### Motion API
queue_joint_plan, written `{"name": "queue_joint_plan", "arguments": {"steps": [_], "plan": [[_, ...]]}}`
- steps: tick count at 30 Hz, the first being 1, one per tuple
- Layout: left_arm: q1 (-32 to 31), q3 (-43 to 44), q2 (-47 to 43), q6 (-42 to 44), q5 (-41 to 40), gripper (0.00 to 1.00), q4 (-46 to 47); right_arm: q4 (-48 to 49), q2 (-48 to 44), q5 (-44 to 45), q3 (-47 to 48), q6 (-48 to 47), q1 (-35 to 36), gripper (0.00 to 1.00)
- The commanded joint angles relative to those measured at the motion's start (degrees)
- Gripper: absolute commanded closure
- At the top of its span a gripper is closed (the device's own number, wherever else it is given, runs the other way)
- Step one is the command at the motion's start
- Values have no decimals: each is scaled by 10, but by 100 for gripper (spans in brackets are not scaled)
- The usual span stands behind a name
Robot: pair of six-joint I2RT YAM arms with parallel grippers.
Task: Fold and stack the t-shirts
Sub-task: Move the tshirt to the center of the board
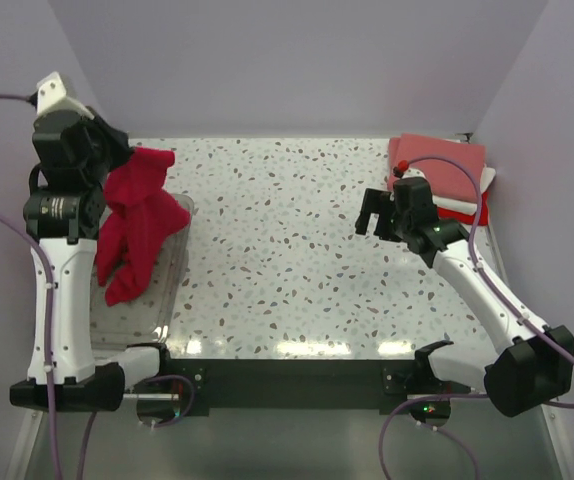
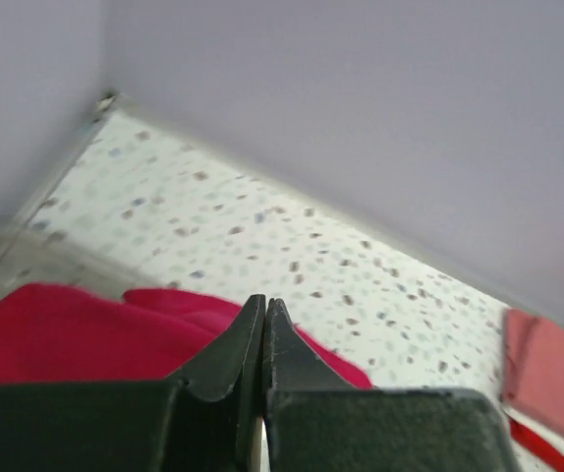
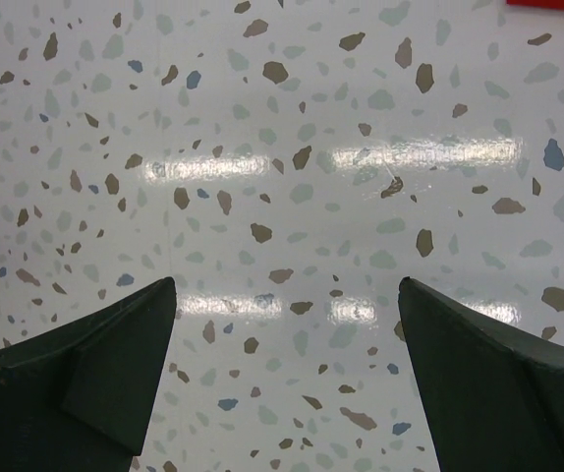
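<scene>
Hanging: crimson t-shirt point(image 1: 132, 225), frame left
Left pincer point(image 2: 264, 300): clamped on crimson t-shirt
Right pincer point(image 1: 372, 222): apart, above worktop point(image 1: 287, 260)
Folded t-shirts point(image 1: 447, 170): upper right

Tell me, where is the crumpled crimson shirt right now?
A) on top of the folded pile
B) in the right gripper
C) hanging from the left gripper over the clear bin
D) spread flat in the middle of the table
C: the crimson shirt dangles from the left gripper, which is shut on it, above the clear bin. The right gripper is open and empty.
</scene>
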Motion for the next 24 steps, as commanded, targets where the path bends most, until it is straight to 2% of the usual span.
{"name": "queue_joint_plan", "arguments": {"steps": [1, 3, 6, 7, 11, 12, 13, 16, 19, 20, 24], "plan": [[-16, 130, 59, 86, 236, 100, 105, 11, -9, 0, 28, 4, -3, 1], [-39, 179, 84, 80, 278, 100, 128, 7, -14, 2, 25, 3, -3, 1], [-40, 277, 135, 46, 345, 100, 180, 3, -21, 4, 18, 3, -3, 1], [-40, 301, 152, 10, 364, 100, 207, 2, -22, 3, 16, 4, -3, 1], [-50, 288, 174, -130, 458, 100, 399, -2, -27, 10, 15, 7, -3, 1], [-63, 287, 178, -151, 462, 100, 464, -3, -29, 12, 16, 7, -3, 1], [-72, 287, 187, -179, 465, 100, 483, -5, -29, 16, 15, 7, -3, 1], [-118, 279, 204, -195, 464, 100, 515, -8, -33, 28, 14, 6, -3, 1], [-189, 246, 225, -195, 452, 100, 520, -15, -37, 50, 13, 10, -3, 1], [-231, 239, 233, -194, 454, 100, 519, -21, -38, 59, 13, 12, -3, 1], [-314, 217, 292, -141, 440, 100, 481, -38, -63, 103, 7, 25, -4, 1]]}}
